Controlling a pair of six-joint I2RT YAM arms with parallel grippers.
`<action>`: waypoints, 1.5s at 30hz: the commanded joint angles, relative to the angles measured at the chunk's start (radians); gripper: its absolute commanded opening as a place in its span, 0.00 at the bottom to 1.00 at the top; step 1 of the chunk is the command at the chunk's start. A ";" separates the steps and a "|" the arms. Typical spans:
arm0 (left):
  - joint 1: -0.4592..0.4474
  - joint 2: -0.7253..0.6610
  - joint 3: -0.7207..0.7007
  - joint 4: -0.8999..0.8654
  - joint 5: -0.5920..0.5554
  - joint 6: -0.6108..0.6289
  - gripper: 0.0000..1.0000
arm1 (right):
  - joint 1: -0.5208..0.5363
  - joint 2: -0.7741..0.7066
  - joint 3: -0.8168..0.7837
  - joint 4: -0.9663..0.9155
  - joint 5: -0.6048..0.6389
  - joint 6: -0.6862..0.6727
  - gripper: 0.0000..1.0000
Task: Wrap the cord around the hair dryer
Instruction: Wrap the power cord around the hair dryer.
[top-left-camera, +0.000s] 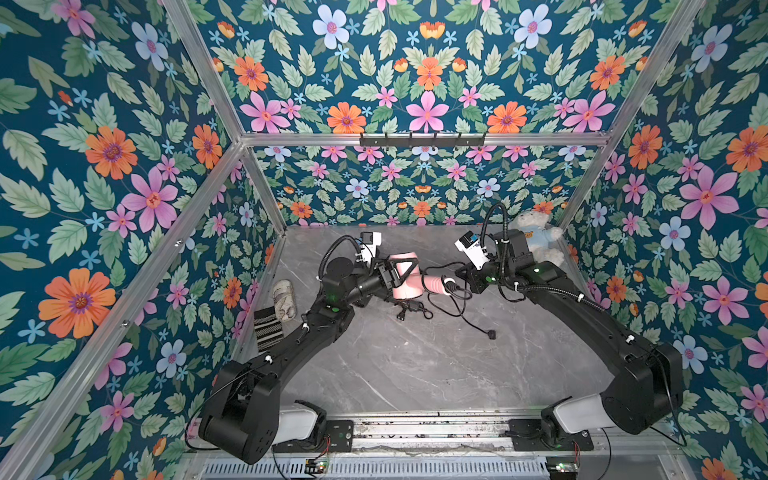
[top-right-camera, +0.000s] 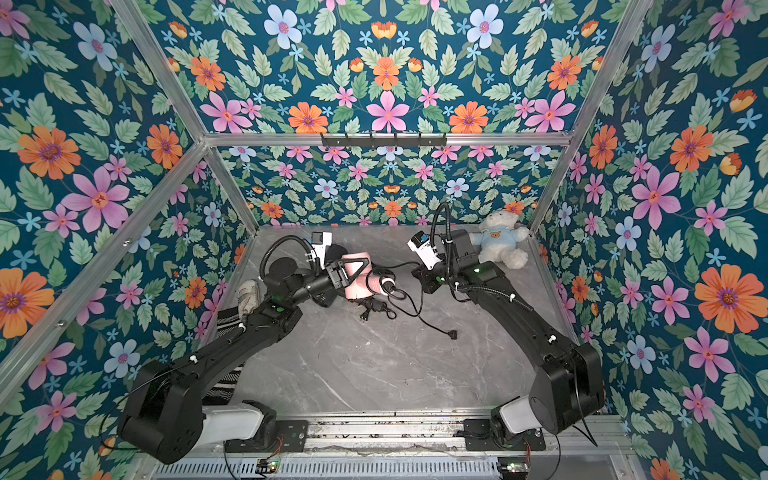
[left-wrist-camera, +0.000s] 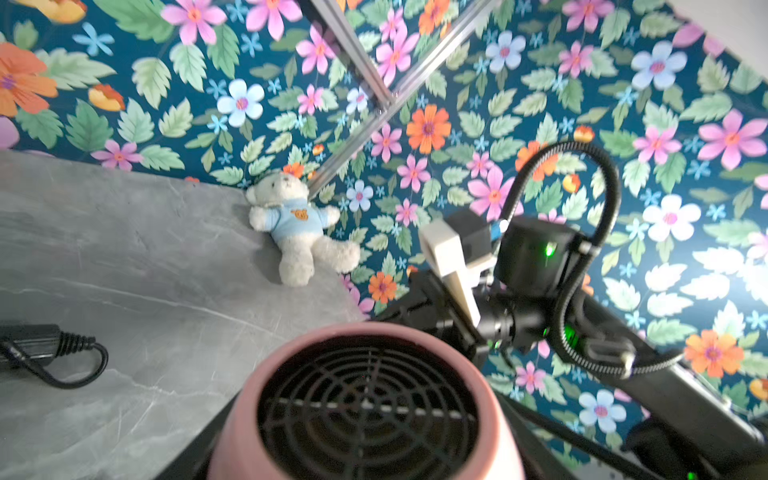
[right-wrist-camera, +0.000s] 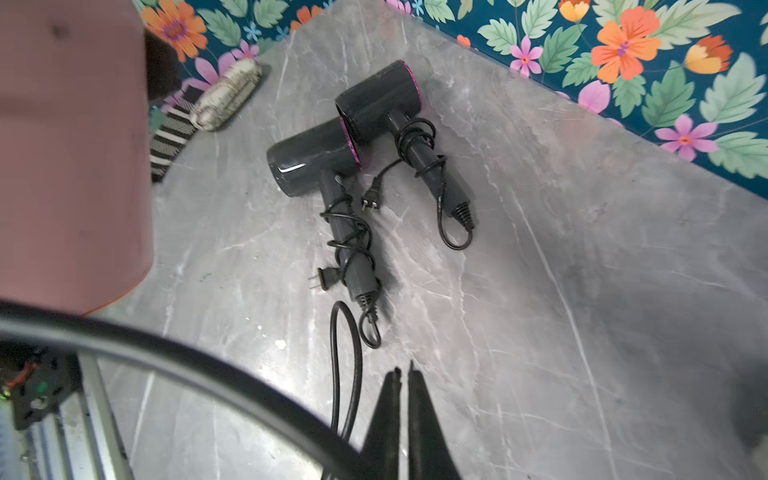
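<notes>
Left gripper (top-left-camera: 405, 270) is clamped on the pink hair dryer (top-left-camera: 408, 291), well clear of the teddy bear (top-left-camera: 536, 237). Right gripper (right-wrist-camera: 404, 368) sits between them, jaws pinched together. Cord (right-wrist-camera: 333, 374) trails just beside it; can't tell if it's caught.

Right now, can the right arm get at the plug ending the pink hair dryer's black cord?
Probably yes: the black plug lies on bare grey marble tabletop near the right end effector, nothing between them. Its jaws are shut, so open first.
</notes>
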 joint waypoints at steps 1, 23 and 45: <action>-0.015 -0.024 0.018 0.048 -0.292 -0.109 0.00 | 0.000 -0.019 -0.072 0.225 -0.135 0.178 0.00; -0.278 0.056 0.279 -0.800 -1.607 0.277 0.00 | 0.206 -0.032 0.113 -0.277 0.189 0.071 0.00; -0.300 0.162 0.508 -1.351 -0.968 0.809 0.00 | 0.204 0.284 0.554 -0.801 0.555 -0.378 0.00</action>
